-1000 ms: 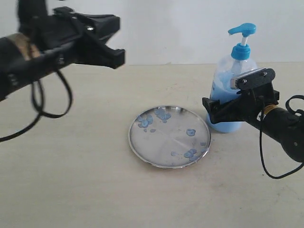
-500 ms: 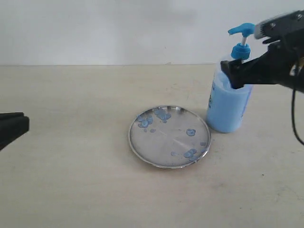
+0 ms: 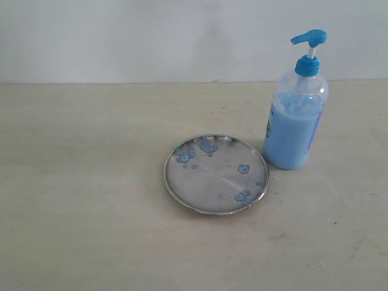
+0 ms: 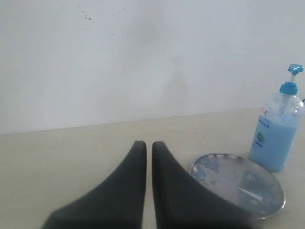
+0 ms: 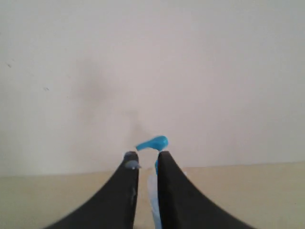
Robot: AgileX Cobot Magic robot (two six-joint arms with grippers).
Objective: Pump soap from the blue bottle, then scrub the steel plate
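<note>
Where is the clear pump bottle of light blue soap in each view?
Exterior view: the clear rounded bottle with bright blue pump stands on the right, beside the round shiny steel plate.
Left wrist view: just behind the plate.
Right wrist view: only its pump head, just beyond the right gripper.
Shared landmark: the pale wall behind it.

1. A plain whitish wall (image 3: 151, 36) fills the upper third of the exterior view, softly and evenly lit.
2. A pale beige tabletop (image 3: 85, 200), faintly scuffed, fills everything below.
3. The left wrist view shows tiny dark specks (image 4: 88, 18) on the wall.
</note>
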